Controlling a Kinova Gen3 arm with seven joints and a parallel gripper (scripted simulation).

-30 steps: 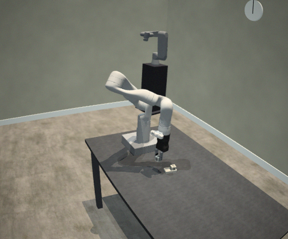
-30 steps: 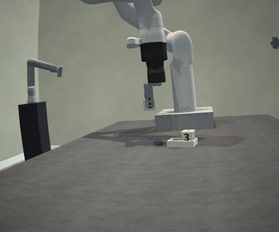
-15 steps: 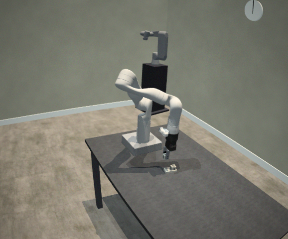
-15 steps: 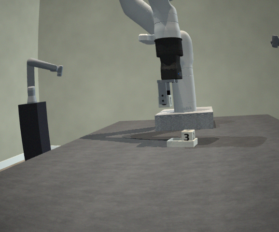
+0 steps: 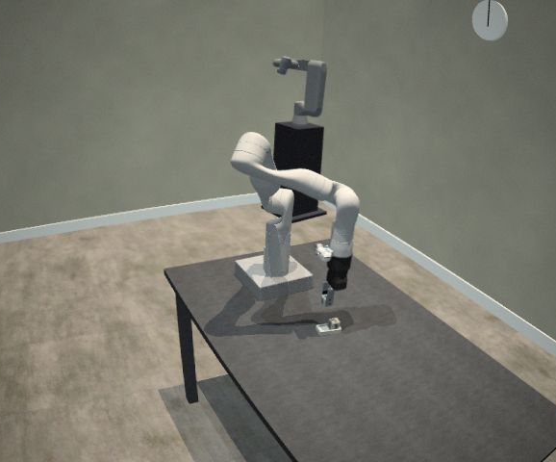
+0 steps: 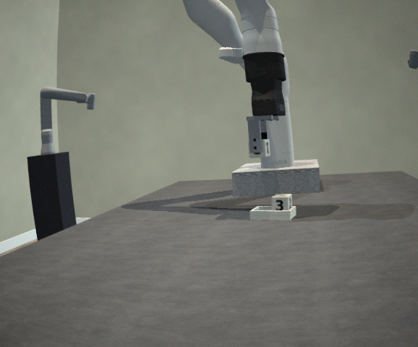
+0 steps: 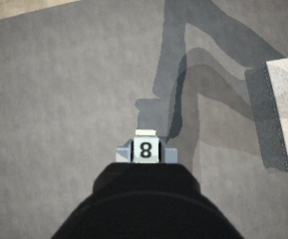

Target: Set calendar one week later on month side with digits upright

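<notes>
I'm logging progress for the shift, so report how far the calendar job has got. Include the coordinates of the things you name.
Looks placed: one number cube (image 5: 334, 322) (image 6: 281, 202), showing a 3, stands in the white tray (image 5: 323, 330) (image 6: 261, 215), flat on the table. In hand: the gripper (image 5: 327, 301) (image 6: 259, 149) (image 7: 145, 146) holds the other cube, 8 facing the wrist camera, above the table. Left: set it beside the first, digit upright, and let go.

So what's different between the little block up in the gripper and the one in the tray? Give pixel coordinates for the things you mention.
The held cube (image 6: 267, 147) (image 7: 145, 150) hangs in the gripper (image 6: 259, 153) (image 7: 145, 146); the tray cube (image 5: 334, 323) (image 6: 281, 202) stands in the tray (image 5: 326, 332) (image 6: 270, 215). The held cube shows an 8, the tray cube a 3. Both are pale with dark digits.
</notes>
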